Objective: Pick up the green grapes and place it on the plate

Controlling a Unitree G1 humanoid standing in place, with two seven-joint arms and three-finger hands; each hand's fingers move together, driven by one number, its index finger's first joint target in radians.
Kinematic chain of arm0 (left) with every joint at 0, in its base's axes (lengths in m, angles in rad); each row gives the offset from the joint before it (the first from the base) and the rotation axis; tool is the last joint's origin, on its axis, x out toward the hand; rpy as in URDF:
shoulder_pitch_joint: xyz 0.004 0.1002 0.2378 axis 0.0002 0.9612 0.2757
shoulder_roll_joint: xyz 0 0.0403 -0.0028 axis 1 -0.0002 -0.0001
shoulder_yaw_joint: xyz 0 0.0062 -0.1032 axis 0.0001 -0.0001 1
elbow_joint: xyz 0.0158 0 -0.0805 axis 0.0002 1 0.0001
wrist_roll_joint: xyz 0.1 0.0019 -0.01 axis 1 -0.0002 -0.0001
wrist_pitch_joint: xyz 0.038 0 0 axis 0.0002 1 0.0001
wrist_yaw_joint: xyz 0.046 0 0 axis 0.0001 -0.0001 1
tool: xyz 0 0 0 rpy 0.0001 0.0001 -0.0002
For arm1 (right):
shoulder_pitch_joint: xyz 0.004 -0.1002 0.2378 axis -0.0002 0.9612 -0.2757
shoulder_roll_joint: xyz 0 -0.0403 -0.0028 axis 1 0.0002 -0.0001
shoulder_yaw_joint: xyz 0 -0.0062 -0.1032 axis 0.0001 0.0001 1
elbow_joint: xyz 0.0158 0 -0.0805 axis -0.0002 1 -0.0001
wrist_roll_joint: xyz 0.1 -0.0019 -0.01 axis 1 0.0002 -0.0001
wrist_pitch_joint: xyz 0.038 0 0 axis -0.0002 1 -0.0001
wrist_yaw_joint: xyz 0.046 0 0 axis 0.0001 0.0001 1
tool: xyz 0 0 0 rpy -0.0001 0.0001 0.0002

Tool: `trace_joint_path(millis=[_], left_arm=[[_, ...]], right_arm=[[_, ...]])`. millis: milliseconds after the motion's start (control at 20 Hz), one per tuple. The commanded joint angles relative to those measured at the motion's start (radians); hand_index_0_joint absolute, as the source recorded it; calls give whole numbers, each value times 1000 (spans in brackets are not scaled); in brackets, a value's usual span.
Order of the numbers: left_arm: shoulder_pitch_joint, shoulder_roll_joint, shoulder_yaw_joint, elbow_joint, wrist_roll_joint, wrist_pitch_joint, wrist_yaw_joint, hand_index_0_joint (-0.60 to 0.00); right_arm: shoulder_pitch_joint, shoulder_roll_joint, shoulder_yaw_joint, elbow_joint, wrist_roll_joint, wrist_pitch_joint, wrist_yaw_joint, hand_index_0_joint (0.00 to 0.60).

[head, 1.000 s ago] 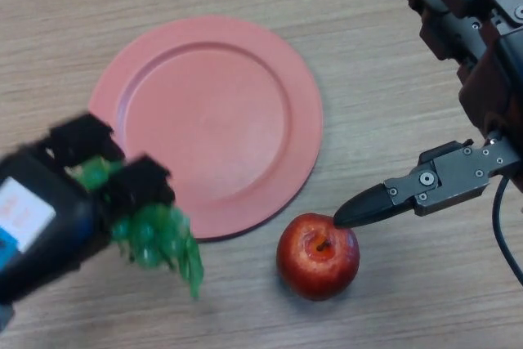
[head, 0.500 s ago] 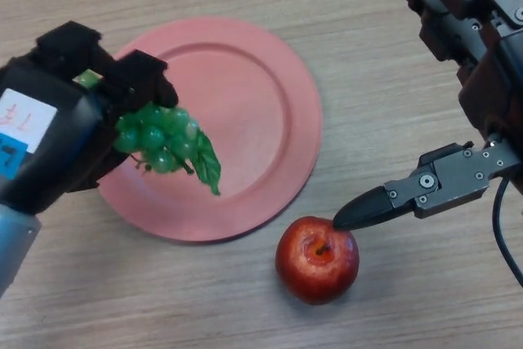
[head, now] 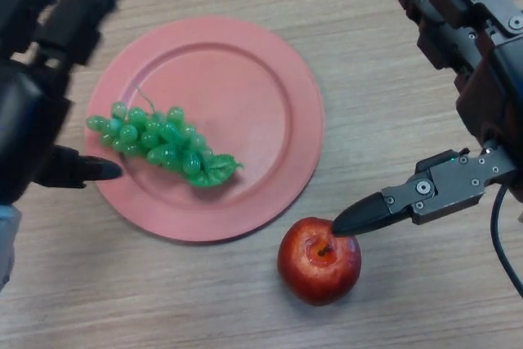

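The left robot hand [head: 33,112] shows at the left edge of the head view, spread wide with its fingers [head: 82,2] straight and pointing up past the far left of the plate, while its thumb [head: 82,172] sticks out toward the plate's near-left rim; it has hold of nothing and stands apart from the grapes. The right robot hand [head: 458,55] fills the upper right, its fingers likewise loose and uncurled around nothing, and its thumb [head: 368,217] reaches down and leftward so that the dark tip lies right at the top of the apple, by the stem; whether it truly touches the fruit cannot be told. The wooden desk [head: 368,104] carries everything. On it the round pink plate [head: 261,71] lies left of centre, flat. The red apple [head: 319,261] stands on the bare desk just beside the plate's near-right rim, stem hollow facing up. The green grapes [head: 159,145] lie on the plate, in its left half, the bunch stretched sideways with the berries toward the left rim and a green leaf at its right end, near the plate's middle; a thin stalk rises from the bunch's far side.
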Motion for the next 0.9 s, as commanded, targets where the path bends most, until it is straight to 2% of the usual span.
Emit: trace_joint_path(millis=[50,100,150,200,250,350,500,650,900], left_arm=[[-15,2,103,-135,-307,174,-42,0],[-19,-6,122,-176,-419,242,-55,0],[-28,-6,195,-259,-706,402,-43,0],[-24,1,226,-275,-810,443,-26,0],[-7,23,267,-291,-960,504,0,0],[25,52,303,-294,-1112,579,9,0],[60,69,325,-302,-1198,616,-20,0],[70,75,328,-298,-1189,617,-58,0],[65,70,312,-279,-1141,605,-76,0]], right_arm=[[-27,6,-12,-62,-30,-106,-1,0],[-28,6,-11,-63,-31,-103,-1,0],[-33,7,-8,-66,-32,-93,0,0],[-33,8,-8,-65,-30,-93,0,0],[-32,9,-7,-62,-28,-97,-1,0],[-34,9,-2,-58,-32,-96,-3,0],[-43,14,1,-52,-35,-91,-3,0],[-63,12,-3,-46,-30,-74,0,0],[-83,15,-3,-16,-35,-77,10,0]])
